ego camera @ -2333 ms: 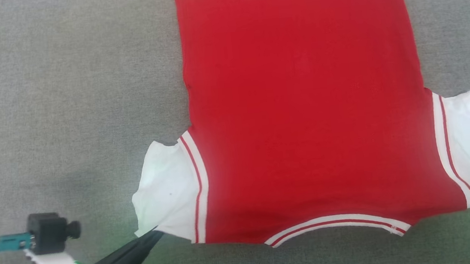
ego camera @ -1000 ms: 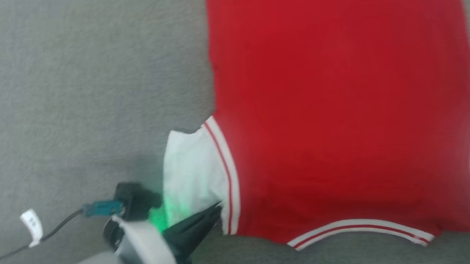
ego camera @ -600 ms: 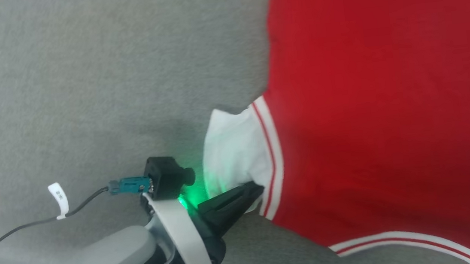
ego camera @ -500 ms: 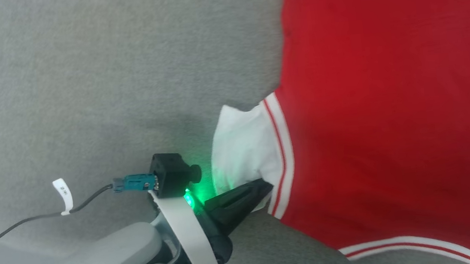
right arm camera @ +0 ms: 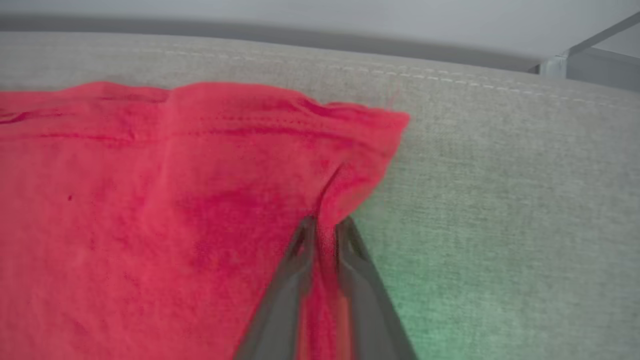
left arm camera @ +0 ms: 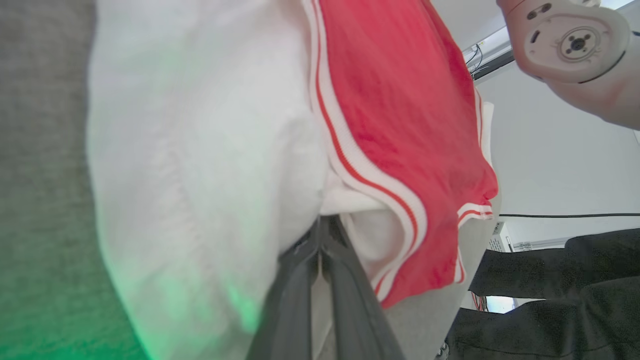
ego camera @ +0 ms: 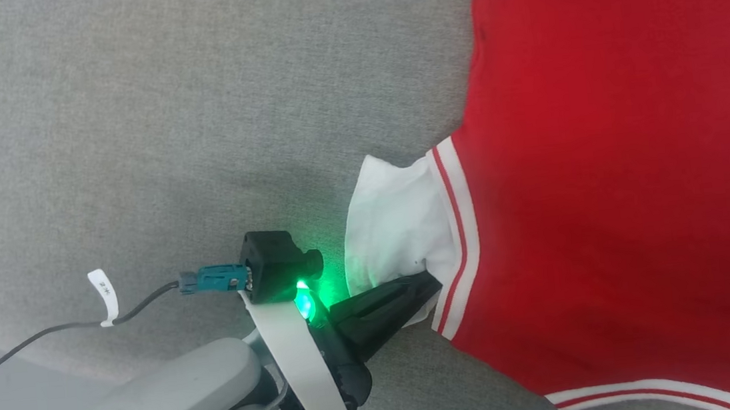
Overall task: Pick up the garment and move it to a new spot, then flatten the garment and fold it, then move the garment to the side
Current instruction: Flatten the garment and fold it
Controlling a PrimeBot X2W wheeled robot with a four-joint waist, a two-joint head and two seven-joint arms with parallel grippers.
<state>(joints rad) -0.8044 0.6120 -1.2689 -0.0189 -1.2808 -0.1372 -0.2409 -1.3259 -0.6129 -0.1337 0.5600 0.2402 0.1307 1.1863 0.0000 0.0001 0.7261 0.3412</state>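
Observation:
The garment [ego camera: 603, 175], a red jersey, lies flat on a grey surface and fills the right of the head view, plain side up. Its white sleeve [ego camera: 394, 229] with striped trim points left. My left gripper [ego camera: 427, 281] is shut on the sleeve's lower edge beside the trim. In the left wrist view the fingers [left arm camera: 305, 280] pinch a fold of white sleeve cloth [left arm camera: 200, 150]. In the right wrist view my right gripper [right arm camera: 325, 225] is closing on red cloth [right arm camera: 150, 200] just inside a corner of the garment, which puckers up between the tips.
The grey fabric surface [ego camera: 162, 117] has a rounded edge at the lower left [ego camera: 17, 352]. A black cable with a white tag [ego camera: 104, 297] trails from my left wrist. The left wrist view has a pale arm joint [left arm camera: 575, 40] and dark cloth [left arm camera: 550, 300].
The head camera has swung, so the jersey sits further right in the picture. My left gripper moved inward toward the trim, still shut on the sleeve's lower edge.

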